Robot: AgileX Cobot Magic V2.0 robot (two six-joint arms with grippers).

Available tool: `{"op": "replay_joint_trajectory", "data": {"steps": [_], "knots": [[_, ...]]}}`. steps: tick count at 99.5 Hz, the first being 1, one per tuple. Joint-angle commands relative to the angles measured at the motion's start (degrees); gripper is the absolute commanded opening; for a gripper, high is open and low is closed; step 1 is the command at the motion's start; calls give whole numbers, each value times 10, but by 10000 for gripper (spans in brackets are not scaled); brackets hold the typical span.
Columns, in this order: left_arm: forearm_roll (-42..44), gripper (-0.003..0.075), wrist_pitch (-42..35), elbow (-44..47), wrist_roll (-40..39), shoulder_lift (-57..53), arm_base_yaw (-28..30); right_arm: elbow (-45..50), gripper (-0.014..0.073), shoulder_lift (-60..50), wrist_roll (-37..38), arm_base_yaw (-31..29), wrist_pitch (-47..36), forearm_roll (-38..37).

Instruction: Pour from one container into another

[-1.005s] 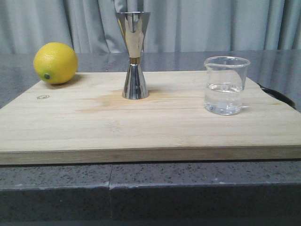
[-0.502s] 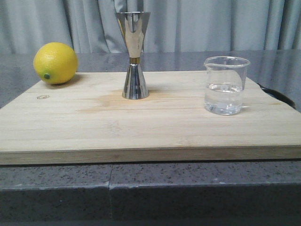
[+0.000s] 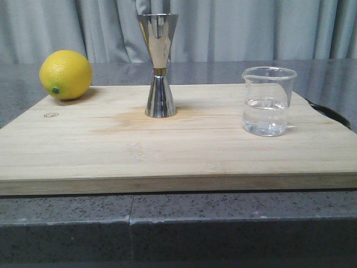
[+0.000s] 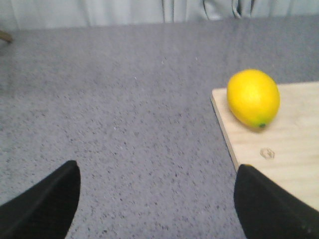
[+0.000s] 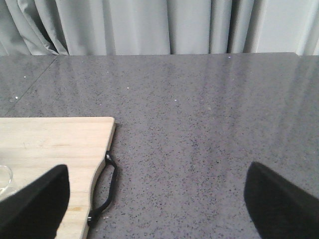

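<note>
**A:** How far along is the pour?

**B:** By the look of it, not begun. A large wooden cutting board (image 3: 167, 151) lies on the grey speckled tabletop (image 3: 223, 223) and carries everything. The steel jigger (image 3: 159, 66) stands upright near the middle of the board's far edge. The clear glass beaker (image 3: 268, 100) stands upright toward the board's right edge, well apart from the jigger, with clear liquid filling roughly its lower half. A yellow lemon (image 3: 66, 74) sits at the board's far left corner. Nothing is tilted, and no spill shows on the wood. Whether the jigger's top cup holds anything cannot be told from the front.

**A:** So what is left?

**B:** Most likely everything: grasping the beaker, carrying it over to the jigger, tipping its lip above the cup, and setting it back down.

**A:** And the end effectors?

**B:** Neither appears in the front view. The left end effector (image 4: 157, 199) hangs over bare tabletop just off the board's left edge, its two dark fingertips (image 4: 47, 199) spread wide, gripping and touching nothing; the lemon lies ahead of it. The right end effector (image 5: 159, 204) is likewise spread wide and empty, off the board's right edge by the black handle loop (image 5: 107, 191). Only a sliver of the beaker's rim shows at that view's margin.
</note>
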Motion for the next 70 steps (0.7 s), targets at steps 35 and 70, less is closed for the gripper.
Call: {"op": "replay_joint_trajectory", "data": {"steps": [35,70], "knots": [[-472,573,74,-53,498,191,0,-51,633,41,-5,-4,57,5],[-737,527,204,-53,840,361,-3,-106,627,97,-5,-4,101,5]]}}
